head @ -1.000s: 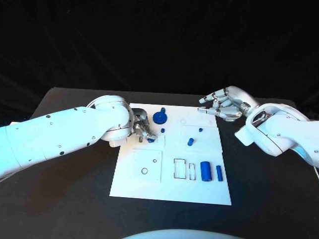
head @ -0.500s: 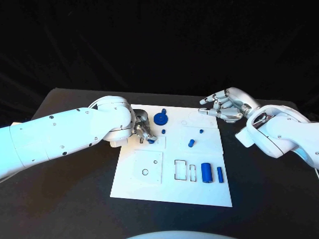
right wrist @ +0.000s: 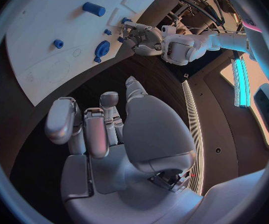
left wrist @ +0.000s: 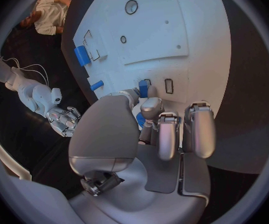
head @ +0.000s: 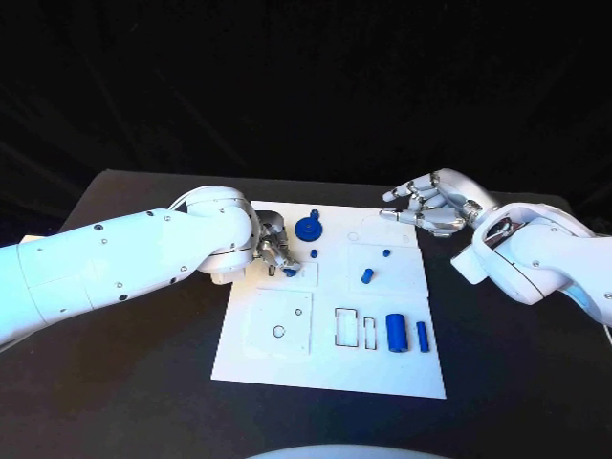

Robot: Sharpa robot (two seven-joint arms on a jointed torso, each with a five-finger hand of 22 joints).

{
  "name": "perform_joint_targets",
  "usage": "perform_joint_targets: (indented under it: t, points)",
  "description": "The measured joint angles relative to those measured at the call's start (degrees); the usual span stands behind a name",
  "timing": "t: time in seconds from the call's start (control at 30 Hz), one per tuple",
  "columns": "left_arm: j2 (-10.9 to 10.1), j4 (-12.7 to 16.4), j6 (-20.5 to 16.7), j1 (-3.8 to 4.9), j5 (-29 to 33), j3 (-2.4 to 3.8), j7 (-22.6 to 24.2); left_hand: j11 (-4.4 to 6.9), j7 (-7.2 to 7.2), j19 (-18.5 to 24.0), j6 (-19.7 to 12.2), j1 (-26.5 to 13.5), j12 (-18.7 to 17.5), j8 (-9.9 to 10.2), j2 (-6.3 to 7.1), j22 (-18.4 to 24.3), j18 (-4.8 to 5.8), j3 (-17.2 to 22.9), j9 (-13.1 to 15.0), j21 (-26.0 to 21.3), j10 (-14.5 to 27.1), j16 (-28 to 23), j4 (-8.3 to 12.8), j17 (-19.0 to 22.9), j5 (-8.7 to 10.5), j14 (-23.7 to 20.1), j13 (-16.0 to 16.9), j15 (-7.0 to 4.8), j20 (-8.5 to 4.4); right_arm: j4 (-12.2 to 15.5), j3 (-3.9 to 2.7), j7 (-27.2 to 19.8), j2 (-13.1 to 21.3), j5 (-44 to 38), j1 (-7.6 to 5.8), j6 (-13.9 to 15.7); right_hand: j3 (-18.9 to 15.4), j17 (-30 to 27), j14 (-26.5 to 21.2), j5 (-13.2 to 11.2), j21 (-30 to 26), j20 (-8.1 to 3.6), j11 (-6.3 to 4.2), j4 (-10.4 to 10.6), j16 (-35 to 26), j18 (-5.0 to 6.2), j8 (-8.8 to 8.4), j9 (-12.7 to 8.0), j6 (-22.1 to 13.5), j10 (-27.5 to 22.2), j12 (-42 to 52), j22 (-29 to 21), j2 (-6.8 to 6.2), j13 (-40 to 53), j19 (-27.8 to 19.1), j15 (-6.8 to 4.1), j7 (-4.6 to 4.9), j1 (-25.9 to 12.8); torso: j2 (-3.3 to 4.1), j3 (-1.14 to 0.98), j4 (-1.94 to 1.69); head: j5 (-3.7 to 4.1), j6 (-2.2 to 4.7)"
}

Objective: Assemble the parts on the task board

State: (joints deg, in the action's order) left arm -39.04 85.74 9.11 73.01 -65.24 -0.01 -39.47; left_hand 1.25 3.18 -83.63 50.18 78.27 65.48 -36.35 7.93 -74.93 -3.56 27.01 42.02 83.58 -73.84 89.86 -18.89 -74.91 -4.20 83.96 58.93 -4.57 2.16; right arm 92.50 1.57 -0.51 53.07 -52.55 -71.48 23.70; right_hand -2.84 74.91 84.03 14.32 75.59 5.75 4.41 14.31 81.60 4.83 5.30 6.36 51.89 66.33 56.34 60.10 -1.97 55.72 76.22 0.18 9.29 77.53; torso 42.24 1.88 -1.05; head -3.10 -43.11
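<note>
Two hands at the far end of the task board point(head: 272, 354), one at work and one waiting.

Your left hand point(head: 274, 251) is down on the board's far left part, fingertips point(left wrist: 144, 108) pinching a small blue peg point(left wrist: 143, 89) over a slot outline, probably to seat it upright. The blue gear point(head: 308, 228) stands just beside that hand. Your right hand point(head: 430, 203) hovers off the board's far right corner, fingers loosely curled and holding nothing, likely kept clear. Near you, the large blue cylinder point(head: 394, 331) and a thinner blue pin point(head: 422, 336) lie well apart from both hands.
</note>
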Motion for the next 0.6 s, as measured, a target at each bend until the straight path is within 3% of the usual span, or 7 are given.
perform_joint_targets:
  t: [0.6]
  points:
    - [-0.18, -0.05, 0.42, -0.04, -1.18, -0.02, -0.39, -0.01, 0.0, -0.21, 0.22, -0.75, 0.21, -0.22, 0.61, 0.01, 0.01, 1.02, 0.12, 0.0, -0.4, 0.0, 0.59, 0.01, 0.01, 0.0, 0.31, 0.0, -0.21, 0.15, 0.01, -0.72, 0.02, 0.04, 0.03, 0.01, 0.0, 0.0, 0.0, 0.0, 0.0, 0.0, 0.0, 0.0, 0.0, 0.0, 0.0, 0.04, 0.2, 0.0, 0.0, 0.0, 0.37, 0.0, 0.0, 0.0, -0.2, 0.38, -0.01, -0.03, 0.0, -0.07, -0.15]
